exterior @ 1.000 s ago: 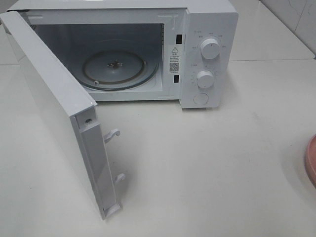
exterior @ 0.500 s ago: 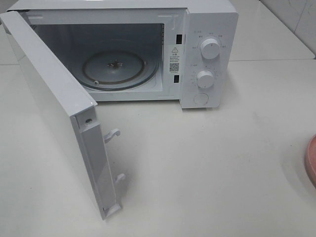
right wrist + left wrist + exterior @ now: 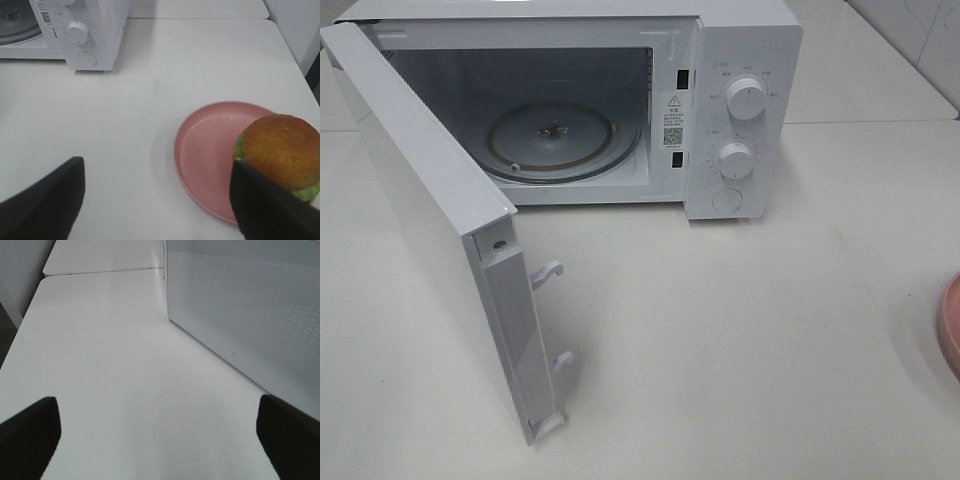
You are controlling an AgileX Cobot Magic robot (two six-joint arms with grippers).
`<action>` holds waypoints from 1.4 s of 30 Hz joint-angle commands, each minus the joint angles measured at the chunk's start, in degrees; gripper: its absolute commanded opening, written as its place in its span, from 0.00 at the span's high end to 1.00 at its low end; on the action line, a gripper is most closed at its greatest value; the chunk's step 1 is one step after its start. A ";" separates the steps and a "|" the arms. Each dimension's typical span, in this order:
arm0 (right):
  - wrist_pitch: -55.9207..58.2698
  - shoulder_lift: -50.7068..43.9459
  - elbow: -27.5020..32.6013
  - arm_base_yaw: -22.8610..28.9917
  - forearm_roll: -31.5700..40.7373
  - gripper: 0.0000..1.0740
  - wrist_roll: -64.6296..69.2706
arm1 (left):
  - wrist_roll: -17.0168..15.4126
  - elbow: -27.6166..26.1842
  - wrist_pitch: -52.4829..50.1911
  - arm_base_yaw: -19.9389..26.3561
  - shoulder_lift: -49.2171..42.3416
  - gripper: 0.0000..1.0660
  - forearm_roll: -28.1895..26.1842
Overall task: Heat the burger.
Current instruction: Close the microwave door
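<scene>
Sitting on one pink plate (image 3: 205, 150), one burger (image 3: 280, 150); one microwave (image 3: 740, 60), two knobs.

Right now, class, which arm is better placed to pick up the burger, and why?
Right. Its open gripper hangs beside the burger on the pink plate; the left gripper faces only the microwave door.

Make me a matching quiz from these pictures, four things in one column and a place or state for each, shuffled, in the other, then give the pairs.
Things:
1. burger
2. microwave door
3. glass turntable
4. left gripper

Places or states:
A. swung wide open
B. on the pink plate
C. open over bare table
D. inside the microwave, empty

Pairs: 1-B, 2-A, 3-D, 4-C
</scene>
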 commanded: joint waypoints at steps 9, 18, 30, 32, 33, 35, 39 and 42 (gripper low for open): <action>-0.63 -1.49 0.11 -0.46 0.17 0.29 0.06 | 0.00 0.17 -0.57 0.06 -1.15 0.06 -0.23; -0.63 -1.49 0.11 -0.46 0.17 0.29 0.06 | 0.00 0.17 -0.57 0.06 -1.15 0.06 -0.23; -0.63 -1.49 0.11 -0.46 0.17 0.29 0.06 | 0.00 0.17 -0.57 0.06 -1.15 0.06 -0.23; -0.63 -1.49 0.11 -0.46 0.17 0.29 0.06 | 0.00 0.17 -0.57 0.06 -1.15 0.06 -0.23; -0.63 -1.49 0.11 -0.46 0.17 0.29 0.06 | 0.00 0.17 -0.57 0.06 -1.15 0.06 -0.23; -0.63 -1.49 0.11 -0.46 0.17 0.29 0.06 | 0.00 0.17 -0.57 0.06 -1.15 0.06 -0.23; -0.63 -1.49 0.11 -0.46 0.17 0.29 0.06 | 0.00 0.00 -0.74 0.06 -1.15 0.06 -0.52; -0.63 -1.49 0.11 -0.46 0.17 0.29 0.06 | 0.00 -0.97 -1.72 0.06 -0.97 0.06 -0.40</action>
